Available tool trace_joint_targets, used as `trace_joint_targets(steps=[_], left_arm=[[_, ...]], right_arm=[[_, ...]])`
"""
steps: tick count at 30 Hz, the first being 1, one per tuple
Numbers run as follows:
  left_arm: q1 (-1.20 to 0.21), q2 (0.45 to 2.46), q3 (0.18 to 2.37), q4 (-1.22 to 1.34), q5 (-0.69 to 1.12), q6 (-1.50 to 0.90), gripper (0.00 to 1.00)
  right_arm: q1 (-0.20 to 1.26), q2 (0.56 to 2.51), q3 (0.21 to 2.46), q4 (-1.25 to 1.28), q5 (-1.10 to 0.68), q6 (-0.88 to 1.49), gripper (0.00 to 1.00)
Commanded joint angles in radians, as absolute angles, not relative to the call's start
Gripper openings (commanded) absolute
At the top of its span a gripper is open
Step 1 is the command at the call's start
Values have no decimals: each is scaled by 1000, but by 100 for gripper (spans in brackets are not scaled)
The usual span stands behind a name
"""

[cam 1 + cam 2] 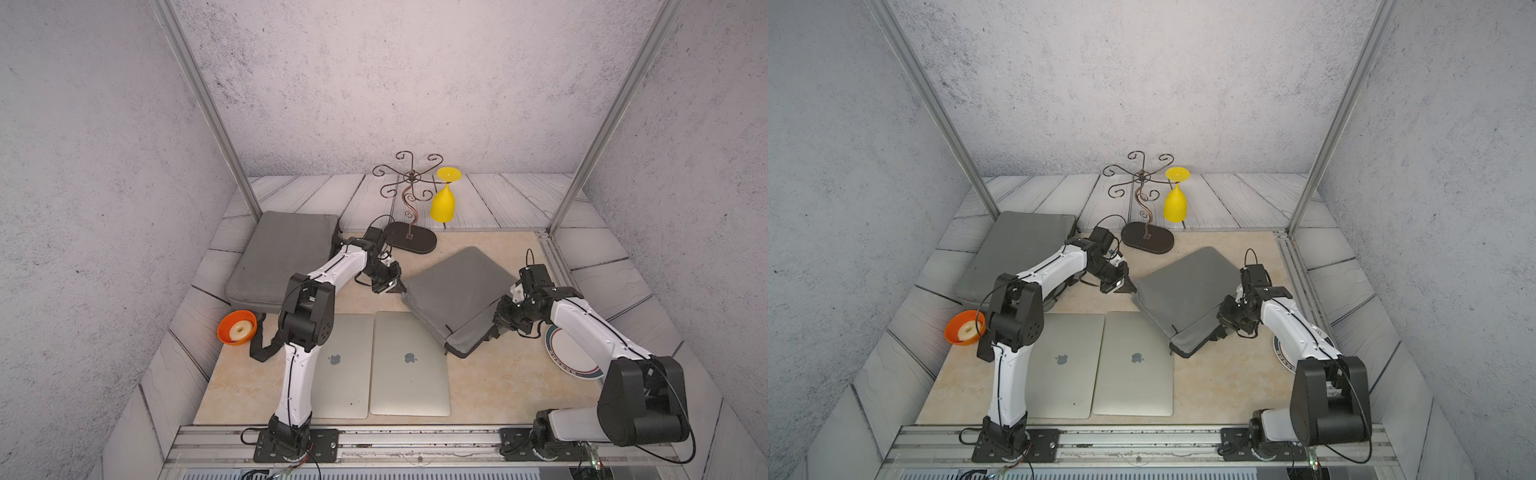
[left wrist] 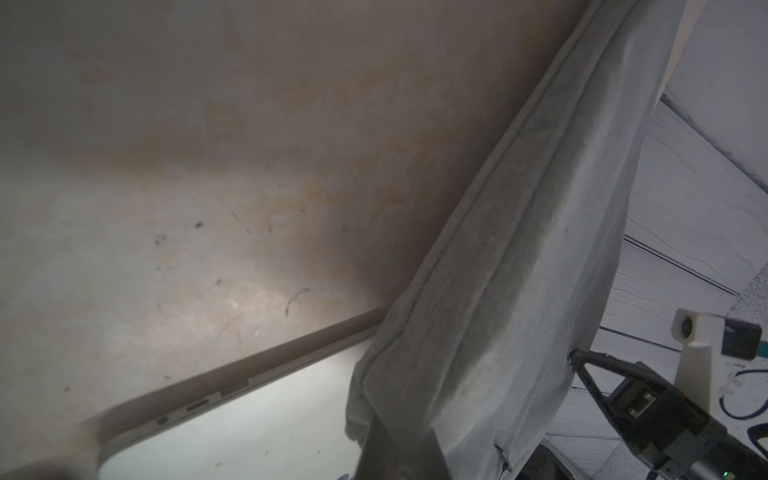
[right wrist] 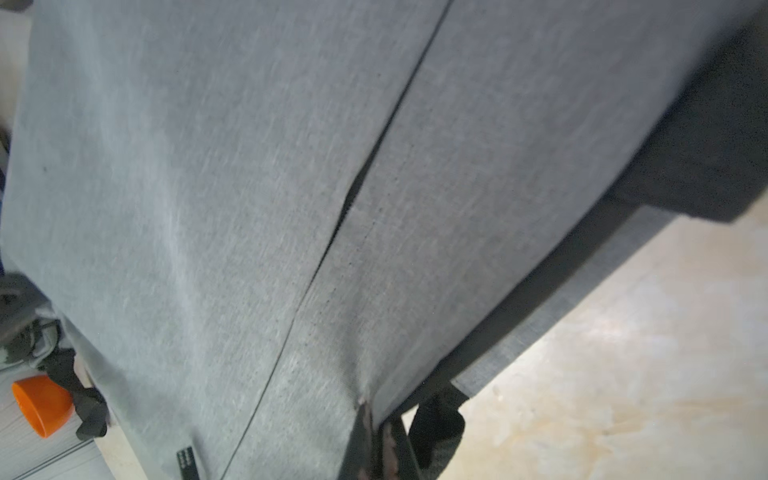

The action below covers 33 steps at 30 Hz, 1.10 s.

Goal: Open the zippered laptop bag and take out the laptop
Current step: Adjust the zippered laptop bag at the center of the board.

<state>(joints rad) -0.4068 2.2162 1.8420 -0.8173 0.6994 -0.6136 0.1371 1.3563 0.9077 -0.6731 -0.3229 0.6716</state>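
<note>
Gripping opposite edges of the grey laptop bag (image 1: 455,291), the left gripper (image 1: 400,289) and right gripper (image 1: 495,329) both pinch its fabric. The bag lies centre-right, just behind two laptops (image 1: 409,382) bearing Apple logos (image 1: 410,357). The writing on the bag's black tag (image 3: 185,459) is unreadable.

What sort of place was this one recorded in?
Probably a lab test booth, not a home: two robot arms bolted to a metal rail, aluminium posts holding plain wall panels, and mismatched props such as an upside-down yellow glass at a wire rack.
</note>
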Motion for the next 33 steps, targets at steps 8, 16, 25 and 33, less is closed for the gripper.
trace_joint_targets(steps=[8,16,25,33], left_arm=[[-348,2383,2091,-807,746,-512,5],[-317,2485,2245,-840,765,-470,26],[-300,2414,2285,-824,613,-370,54],[-281,2360,2293,-798,436,-256,64]], right_arm=[[329,1320,877,-492,-341,960,1],[410,1386,870,-342,-280,1120,0],[434,1499,920,-250,-247,1214,0],[449,1545,939,-221,-252,1243,0]])
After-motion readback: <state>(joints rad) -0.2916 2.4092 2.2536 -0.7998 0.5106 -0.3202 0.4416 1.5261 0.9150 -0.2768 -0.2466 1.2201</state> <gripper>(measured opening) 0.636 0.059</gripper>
